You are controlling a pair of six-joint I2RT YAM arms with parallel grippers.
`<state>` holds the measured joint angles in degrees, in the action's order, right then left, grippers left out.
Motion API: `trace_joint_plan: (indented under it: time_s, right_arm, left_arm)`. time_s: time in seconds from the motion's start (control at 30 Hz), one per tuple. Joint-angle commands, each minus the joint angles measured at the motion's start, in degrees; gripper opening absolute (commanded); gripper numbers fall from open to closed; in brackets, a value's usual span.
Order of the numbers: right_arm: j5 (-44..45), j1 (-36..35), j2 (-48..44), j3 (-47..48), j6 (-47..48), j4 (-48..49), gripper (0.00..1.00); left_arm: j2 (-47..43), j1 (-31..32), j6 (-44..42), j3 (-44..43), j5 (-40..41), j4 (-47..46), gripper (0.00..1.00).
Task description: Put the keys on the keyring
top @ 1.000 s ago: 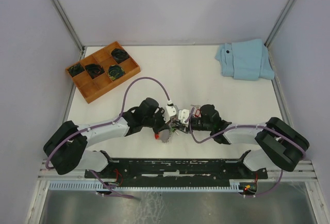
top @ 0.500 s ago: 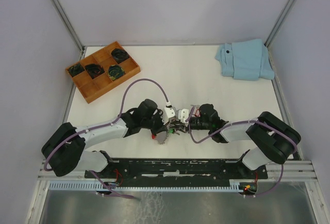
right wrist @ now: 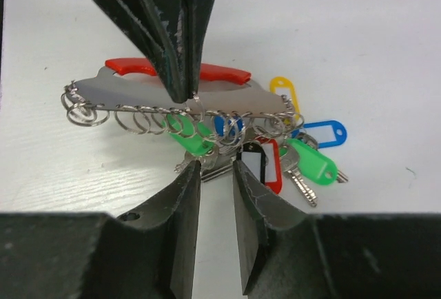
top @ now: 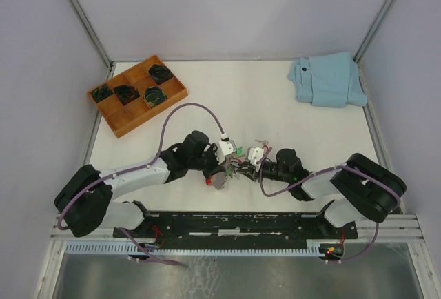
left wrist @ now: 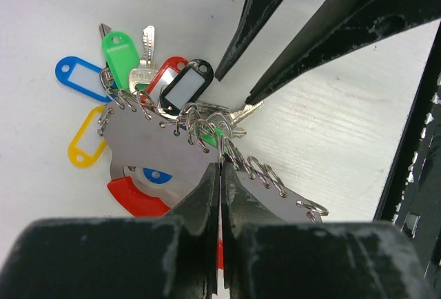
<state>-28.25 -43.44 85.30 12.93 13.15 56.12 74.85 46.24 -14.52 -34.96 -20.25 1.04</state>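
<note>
**Both grippers meeting at the keyring, centre front of the table**

At far left, toward the back of the white table (top: 227, 92), a wooden tray (top: 125, 121) holds dark coiled items (top: 127, 93) in its compartments. My left gripper (left wrist: 220, 168) reaches in from the left with its jaws pressed together on the ringed edge of the keyring (left wrist: 155, 151), a grey plate lined with small wire rings. A red band (left wrist: 138, 199) curves along the plate's far side. Fanned on the table from that ringed edge are a blue tag (left wrist: 79, 75), a yellow tag (left wrist: 86, 147), a green-tagged key (left wrist: 120, 54), a red-tagged key (left wrist: 165, 75) and a black tag (left wrist: 186, 85). My right gripper (right wrist: 217, 165) faces the left one across the plate. Its jaws stand a little apart, their tips close to a silver key blade (right wrist: 213, 170) beside a second green tag (right wrist: 189, 137). They do not clamp it. At far right, toward the back, lies a folded pale blue cloth (top: 327, 78).
</note>
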Motion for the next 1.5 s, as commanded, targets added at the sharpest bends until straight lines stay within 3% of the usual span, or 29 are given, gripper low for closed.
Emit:
trace_joint_plan:
  time_s: [0.0,0.23,0.37,0.57,0.73,0.9,1.47]
  right_arm:
    - [4.7,-0.5,-3.3,-0.9,-3.1,8.5,0.33]
    - [18.5,-8.3,-2.4,-2.5,0.5,13.2,0.39]
    - [25.4,-11.7,5.7,-3.7,1.6,26.0,0.38]
    - [31.1,-15.9,10.4,-1.4,5.3,26.6,0.36]
    - [36.3,-16.7,6.8,-3.0,7.3,26.5,0.35]
    - [35.1,-16.7,3.6,-3.3,7.3,26.2,0.36]
    - [28.9,-16.7,10.8,1.4,6.1,26.5,0.33]
  left_arm:
    - [-0.9,-0.3,0.8,-2.5,-1.9,-2.7,0.03]
    - [-0.6,-0.2,3.0,-3.7,-0.4,-1.3,0.03]
    - [-0.3,-0.2,3.7,-4.3,0.3,-0.4,0.03]
    - [0.5,-0.2,4.7,-5.2,1.2,0.7,0.03]
    - [0.9,-0.2,5.0,-5.4,3.3,1.5,0.03]
    - [1.3,-0.2,5.3,-5.8,3.2,1.7,0.03]
    - [1.6,-0.2,6.0,-5.9,2.3,0.9,0.03]
